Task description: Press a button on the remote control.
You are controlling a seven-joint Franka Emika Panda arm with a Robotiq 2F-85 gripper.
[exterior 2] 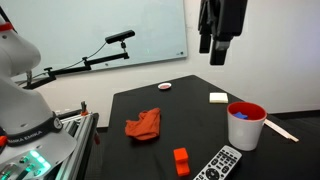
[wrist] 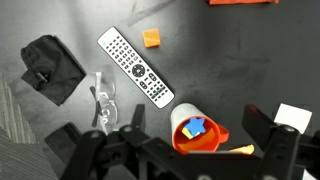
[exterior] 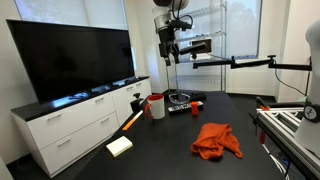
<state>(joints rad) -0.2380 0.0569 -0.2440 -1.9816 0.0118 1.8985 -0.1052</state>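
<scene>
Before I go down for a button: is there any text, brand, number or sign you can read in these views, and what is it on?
The only text that can be read is "EMIKA", on the robot arm's ring in the second exterior view.
remote control: the button markings show in the wrist view but are too small and blurred to read.
red-rimmed cup: no print visible.
TV screen: dark, no logo legible.

Daylight from the windows (exterior: 95, 12) flooded the room, laying a pale sheen across the black worktop (exterior: 240, 115) toward its far edge. The whiteboard (exterior 2: 80, 25) glowed evenly. In the wrist view the remote control (wrist: 135, 68) showed sharp. Shadows were soft and the frames small and grainy.
</scene>
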